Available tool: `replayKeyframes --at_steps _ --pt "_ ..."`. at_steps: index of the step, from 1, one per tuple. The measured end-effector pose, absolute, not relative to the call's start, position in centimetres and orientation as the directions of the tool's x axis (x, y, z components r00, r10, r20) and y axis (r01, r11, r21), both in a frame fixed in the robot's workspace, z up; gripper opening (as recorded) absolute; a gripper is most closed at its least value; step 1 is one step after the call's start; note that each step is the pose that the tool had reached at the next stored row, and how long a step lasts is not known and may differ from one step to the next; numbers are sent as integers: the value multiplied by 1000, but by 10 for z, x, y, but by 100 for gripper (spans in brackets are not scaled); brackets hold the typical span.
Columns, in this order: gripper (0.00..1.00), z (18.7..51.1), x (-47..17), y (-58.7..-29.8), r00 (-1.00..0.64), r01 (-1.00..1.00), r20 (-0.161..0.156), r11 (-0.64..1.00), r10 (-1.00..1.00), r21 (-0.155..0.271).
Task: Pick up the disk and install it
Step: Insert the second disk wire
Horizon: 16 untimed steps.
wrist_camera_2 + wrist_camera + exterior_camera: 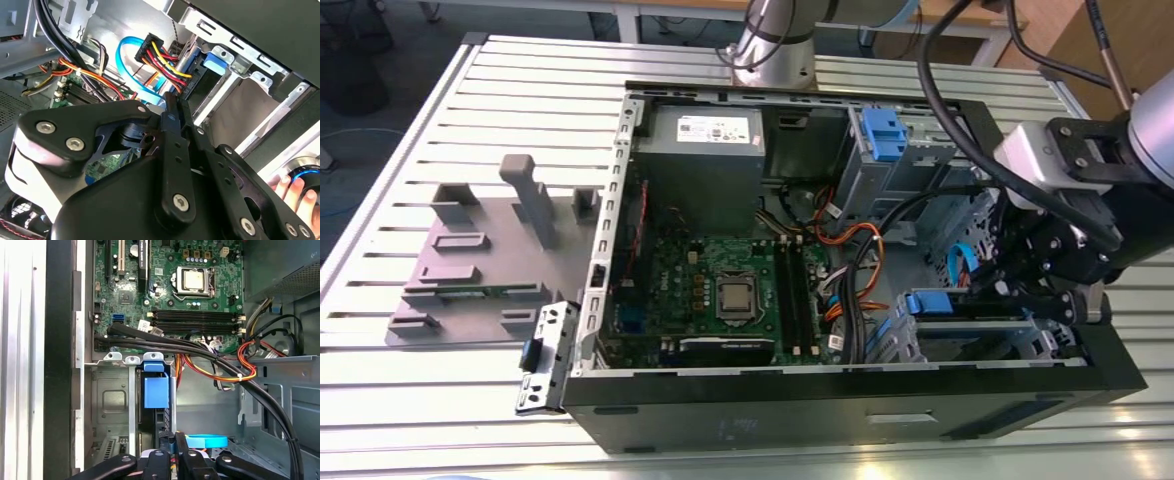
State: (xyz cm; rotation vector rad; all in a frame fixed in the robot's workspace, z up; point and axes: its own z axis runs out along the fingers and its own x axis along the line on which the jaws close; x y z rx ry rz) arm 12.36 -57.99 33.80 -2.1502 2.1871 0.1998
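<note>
The gripper (175,438) reaches down into the drive cage (112,400) of the open computer case (854,410). Its two fingers are drawn together, with barely a sliver between the tips. Whether they pinch anything cannot be made out, since the black linkages cover the contact point in both wrist views.

The disk (156,395) sits edge-on in a slot of the drive cage, just ahead of the fingertips. Its blue plastic end is plain, but its body is dark and mostly hidden inside the slot. A blue data cable (207,441) curls just beside the fingers. A power plug (160,57) with red, yellow and black wires lies close to the cage.

A black cable bundle (200,352) crosses between the cage and the motherboard (170,290). Outside the cage wall, a person's hand (295,192) is cut off at the frame edge.
</note>
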Motion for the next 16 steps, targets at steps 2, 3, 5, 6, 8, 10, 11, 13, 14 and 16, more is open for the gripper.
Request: replayKeyframes --at_steps 2,3,5,6,8,10,11,13,14,16 --pt "16 338 124 -581 -20 -999 -139 14 -990 45" --pt "16 338 124 -581 -20 -999 -139 14 -990 45" --pt "16 338 124 -583 -20 -999 -139 14 -990 45" --pt "16 338 124 -583 -20 -999 -139 14 -990 45" --pt "16 338 124 -584 -20 -999 -139 14 -990 45" --pt "16 337 124 -585 -20 -999 -139 14 -990 45" --pt "16 337 124 -585 -20 -999 -139 14 -990 45" --pt "16 337 124 -585 -20 -999 -139 14 -990 45" --pt "16 336 124 -585 -20 -999 -139 14 -990 45" --pt "16 336 124 -585 -20 -999 -139 14 -990 45"
